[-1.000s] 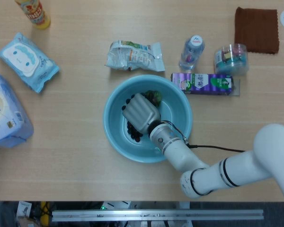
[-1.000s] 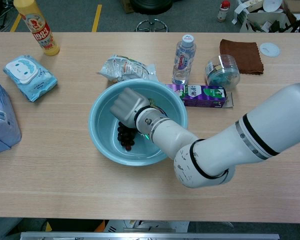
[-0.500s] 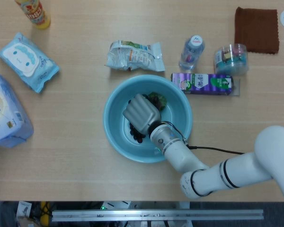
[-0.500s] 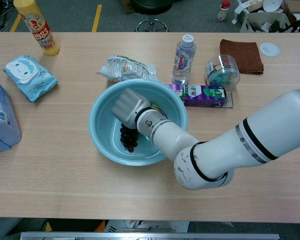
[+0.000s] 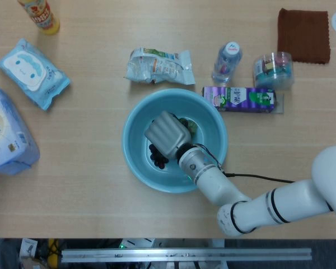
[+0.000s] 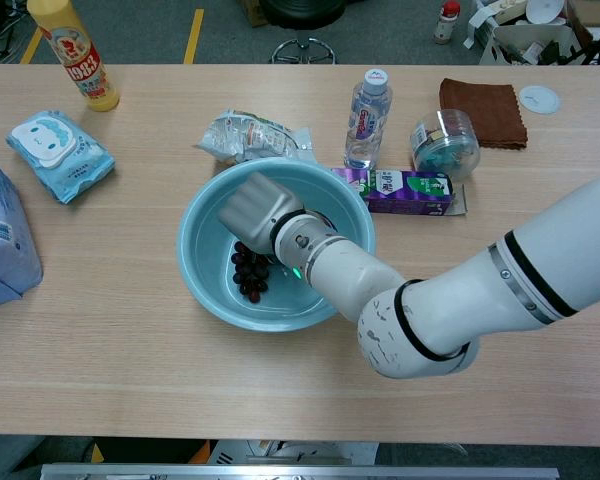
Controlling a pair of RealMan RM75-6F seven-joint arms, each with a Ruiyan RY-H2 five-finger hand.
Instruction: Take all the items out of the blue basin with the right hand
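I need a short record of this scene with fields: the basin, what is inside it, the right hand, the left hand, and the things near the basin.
basin: blue basin, upright at the middle of the table
contents: dark grapes; a green item mostly hidden behind the hand
right hand: right hand inside the basin above the grapes; its fingers are hidden, so a grip cannot be confirmed
left hand: not in view
near the basin: snack bag, water bottle, purple carton
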